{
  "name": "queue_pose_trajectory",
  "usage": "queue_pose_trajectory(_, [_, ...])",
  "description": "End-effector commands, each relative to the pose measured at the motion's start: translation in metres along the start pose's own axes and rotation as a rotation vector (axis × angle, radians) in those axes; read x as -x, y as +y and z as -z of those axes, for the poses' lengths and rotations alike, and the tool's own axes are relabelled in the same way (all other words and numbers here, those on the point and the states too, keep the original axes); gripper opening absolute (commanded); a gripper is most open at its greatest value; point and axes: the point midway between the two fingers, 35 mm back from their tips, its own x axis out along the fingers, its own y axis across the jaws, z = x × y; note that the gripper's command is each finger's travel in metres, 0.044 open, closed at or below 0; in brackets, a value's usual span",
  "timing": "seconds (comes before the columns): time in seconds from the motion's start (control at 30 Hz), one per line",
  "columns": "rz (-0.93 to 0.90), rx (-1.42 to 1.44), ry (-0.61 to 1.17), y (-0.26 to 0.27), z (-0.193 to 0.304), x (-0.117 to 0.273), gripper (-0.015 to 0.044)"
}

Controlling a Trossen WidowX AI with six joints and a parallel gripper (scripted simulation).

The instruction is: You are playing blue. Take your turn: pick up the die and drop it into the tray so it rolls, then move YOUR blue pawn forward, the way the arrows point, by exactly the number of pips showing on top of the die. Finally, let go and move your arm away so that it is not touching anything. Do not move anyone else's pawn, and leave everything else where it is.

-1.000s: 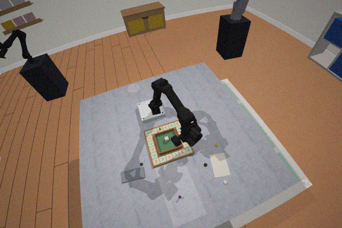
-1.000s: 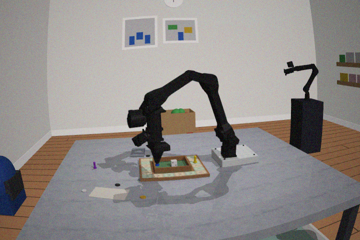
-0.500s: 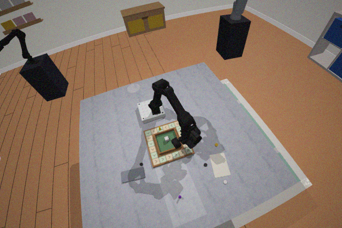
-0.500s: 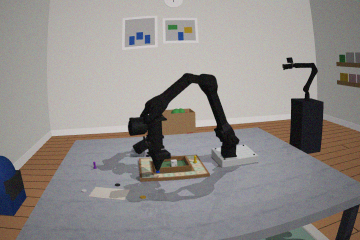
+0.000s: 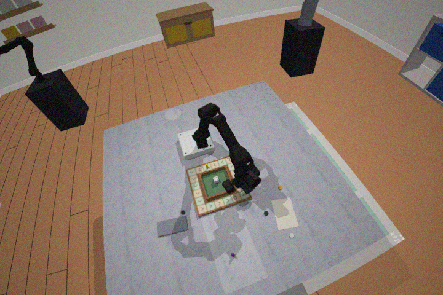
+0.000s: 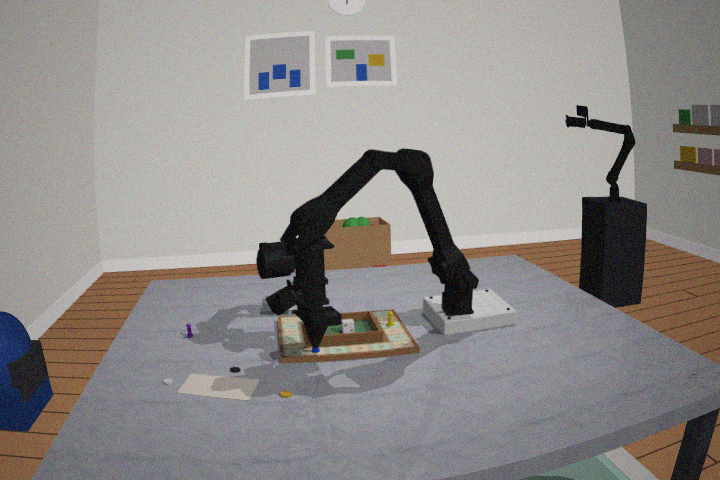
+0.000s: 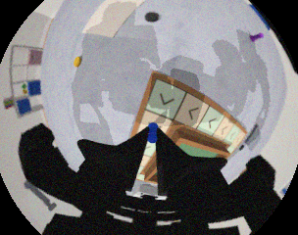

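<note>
My gripper [image 6: 315, 343] [image 7: 153, 129] is shut on the blue pawn [image 6: 315, 350] [image 7: 152, 126], low over the outer track of the board [image 5: 210, 206] [image 6: 372, 348] [image 7: 167, 99]. The pawn is upright beside the corner square; whether its base touches the board is unclear. In the top view the arm hides it. The white die [image 5: 215, 179] [image 6: 347, 325] lies inside the brown-walled tray [image 5: 202, 187] [image 6: 346, 339] [image 7: 200, 138]; its top pips are too blurred to count. The yellow pawn [image 5: 207, 166] [image 6: 390, 318] stands on the track near the arm's base.
A purple pawn [image 5: 232, 254] [image 6: 189, 330] [image 7: 256, 36] stands off the board. A cream sheet [image 5: 287, 222] [image 6: 202, 386], a yellow disc [image 5: 280, 187] [image 6: 285, 394] [image 7: 77, 62], a white disc [image 5: 291, 235], dark discs [image 5: 266, 212] [image 5: 183, 212] and a grey slab [image 5: 172, 227] lie around the board.
</note>
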Motion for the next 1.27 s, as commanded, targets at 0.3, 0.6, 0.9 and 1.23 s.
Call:
queue_pose_trajectory(0.3, [0.002,-0.003,0.005,0.0,-0.002,0.025,0.0315])
queue_pose_trajectory(0.6, [0.006,-0.023,0.013,-0.011,0.014,0.064,0.044])
queue_pose_trajectory(0.9, [0.011,-0.133,0.02,-0.057,0.123,0.12,0.044])
queue_pose_trajectory(1.23, [0.013,-0.145,0.008,-0.059,0.127,0.124,0.044])
